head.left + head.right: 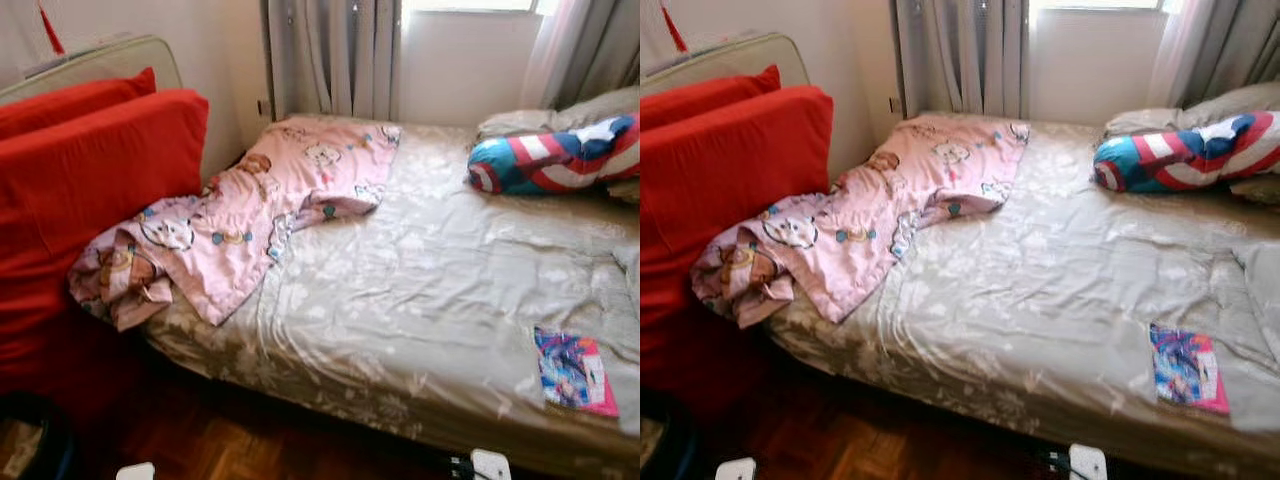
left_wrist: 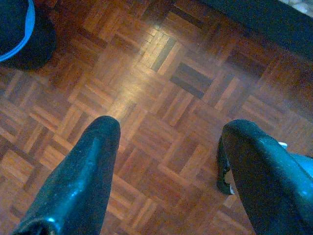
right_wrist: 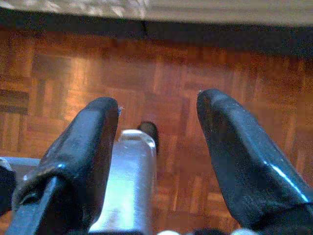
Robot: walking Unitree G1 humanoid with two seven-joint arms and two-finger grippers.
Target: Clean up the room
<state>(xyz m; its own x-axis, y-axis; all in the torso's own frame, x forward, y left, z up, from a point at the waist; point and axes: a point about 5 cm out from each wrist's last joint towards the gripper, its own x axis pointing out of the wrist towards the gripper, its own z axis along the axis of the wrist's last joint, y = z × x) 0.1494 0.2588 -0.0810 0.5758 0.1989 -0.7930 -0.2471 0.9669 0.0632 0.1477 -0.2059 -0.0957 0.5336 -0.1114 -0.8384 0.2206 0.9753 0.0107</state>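
you see the bed (image 1: 420, 300) in front, with a pink blanket (image 1: 250, 220) crumpled on its left part and hanging a little over the edge, touching the red cushions (image 1: 90, 190). a colourful booklet (image 1: 575, 370) lies flat near the front right edge, well apart from the striped pillow (image 1: 560, 155). your left gripper (image 2: 166, 147) and right gripper (image 3: 159, 122) both hang over the parquet floor (image 2: 161, 73), fingers apart, holding nothing.
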